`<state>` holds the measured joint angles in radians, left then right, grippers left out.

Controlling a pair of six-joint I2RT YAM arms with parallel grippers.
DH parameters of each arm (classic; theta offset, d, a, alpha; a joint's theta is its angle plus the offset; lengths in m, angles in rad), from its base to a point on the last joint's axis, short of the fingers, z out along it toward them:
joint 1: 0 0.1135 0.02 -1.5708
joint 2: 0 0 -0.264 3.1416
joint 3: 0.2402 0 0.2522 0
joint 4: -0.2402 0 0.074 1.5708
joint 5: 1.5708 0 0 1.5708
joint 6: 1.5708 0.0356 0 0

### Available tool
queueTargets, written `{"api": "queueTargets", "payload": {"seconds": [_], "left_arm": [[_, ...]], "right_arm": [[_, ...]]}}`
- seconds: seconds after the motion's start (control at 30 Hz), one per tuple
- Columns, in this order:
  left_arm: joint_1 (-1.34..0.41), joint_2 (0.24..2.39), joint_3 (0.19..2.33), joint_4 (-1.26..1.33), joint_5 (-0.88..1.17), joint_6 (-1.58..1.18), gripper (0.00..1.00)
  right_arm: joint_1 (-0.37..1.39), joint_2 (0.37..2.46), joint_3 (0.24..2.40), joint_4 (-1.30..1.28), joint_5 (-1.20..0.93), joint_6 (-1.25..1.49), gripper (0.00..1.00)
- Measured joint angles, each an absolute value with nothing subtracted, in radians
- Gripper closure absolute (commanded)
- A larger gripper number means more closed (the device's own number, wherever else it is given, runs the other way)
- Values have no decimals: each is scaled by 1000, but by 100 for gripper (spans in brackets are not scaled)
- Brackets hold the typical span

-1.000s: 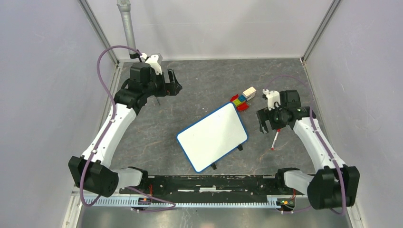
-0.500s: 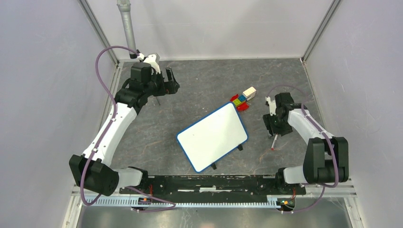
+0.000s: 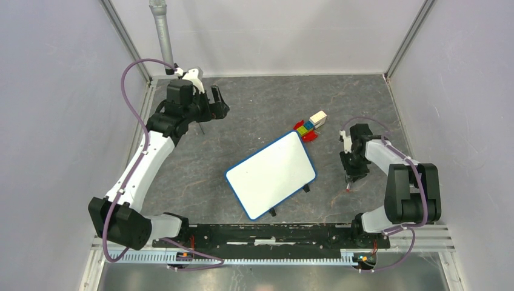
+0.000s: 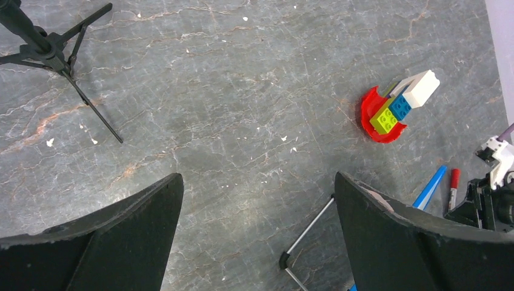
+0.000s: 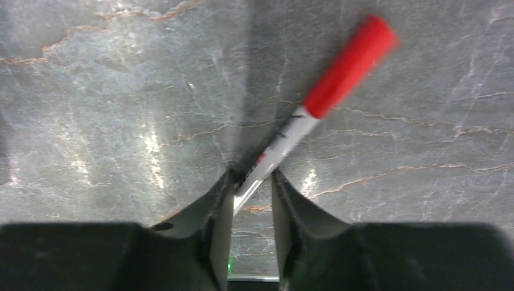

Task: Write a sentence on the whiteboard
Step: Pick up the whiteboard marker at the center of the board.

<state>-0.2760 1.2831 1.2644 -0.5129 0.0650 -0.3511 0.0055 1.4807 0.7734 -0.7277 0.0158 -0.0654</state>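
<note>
The whiteboard (image 3: 271, 174), blue-rimmed on wire legs, lies tilted mid-table with a blank white face; no sentence is in view. Its blue rim (image 4: 430, 188) and a wire leg (image 4: 309, 230) show in the left wrist view. A marker (image 5: 315, 103) with a red cap and white barrel lies on the table right of the board. My right gripper (image 5: 251, 179) is down over it (image 3: 351, 174), jaws narrowed on either side of the barrel's end, with a gap still visible between the pads. My left gripper (image 3: 219, 101) hovers wide open at the back left, holding nothing (image 4: 257, 176).
A red piece carrying coloured toy bricks and a white block (image 3: 309, 127) sits just behind the board. A thin black tripod stand (image 4: 48, 48) stands near the left gripper. A grey pipe (image 3: 160, 30) rises at the back left; walls enclose the table.
My right arm has folded down onto the marker and its jaws have narrowed from wide open. The left arm has barely shifted; the board has not moved.
</note>
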Motion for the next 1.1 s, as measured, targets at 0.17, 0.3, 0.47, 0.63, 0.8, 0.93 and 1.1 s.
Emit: {"api": "queueTargets", "payload": {"seconds": [0.17, 0.3, 0.47, 0.63, 0.8, 0.93, 1.1], "left_arm": [[-276, 1295, 1264, -514, 126, -342, 0], [-276, 1311, 1284, -544, 196, -305, 0], [-276, 1336, 1382, -621, 358, -210, 0], [-276, 1345, 1496, -700, 628, -79, 0], [-337, 1344, 1558, -806, 736, 111, 0], [-526, 1361, 1705, -981, 651, 360, 1], [-749, 1340, 1763, -1123, 524, 657, 6]], "right_arm": [[-34, 1496, 792, -731, 3, -90, 100], [-44, 1502, 846, -717, -43, -165, 100], [-44, 1462, 1003, -735, -206, -329, 100], [-23, 1448, 1252, -866, -467, -533, 100], [97, 1438, 1385, -1007, -644, -658, 100], [228, 1409, 1382, -1094, -735, -696, 100], [333, 1384, 1377, -1150, -836, -705, 100]]}}
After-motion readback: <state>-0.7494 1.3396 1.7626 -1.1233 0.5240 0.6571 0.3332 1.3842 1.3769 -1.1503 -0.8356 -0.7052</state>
